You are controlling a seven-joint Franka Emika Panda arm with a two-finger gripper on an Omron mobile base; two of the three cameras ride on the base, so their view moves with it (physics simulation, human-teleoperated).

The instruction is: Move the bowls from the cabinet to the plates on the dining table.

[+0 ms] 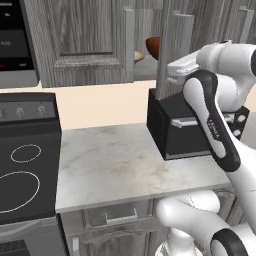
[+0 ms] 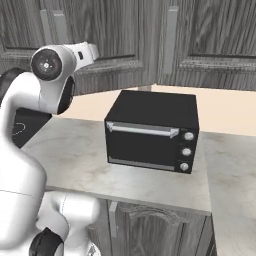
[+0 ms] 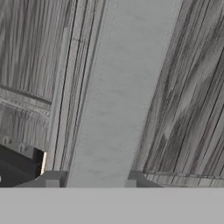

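Claw: my claw (image 3: 96,181) is closed around the long grey handle (image 3: 113,87) of the cabinet (image 1: 80,40).
Bowls: the brown bowl (image 1: 153,46) and the pale bowl (image 1: 138,56) sit inside, showing through the gap.
Job now: I think it is opening the door (image 1: 172,50) wide. Pull in a soft curve and hold tight (no slipping).
In the way: the black oven (image 2: 150,130) on the desk (image 1: 115,165) stands right under the door. The stove (image 1: 25,165) is close by on the left.
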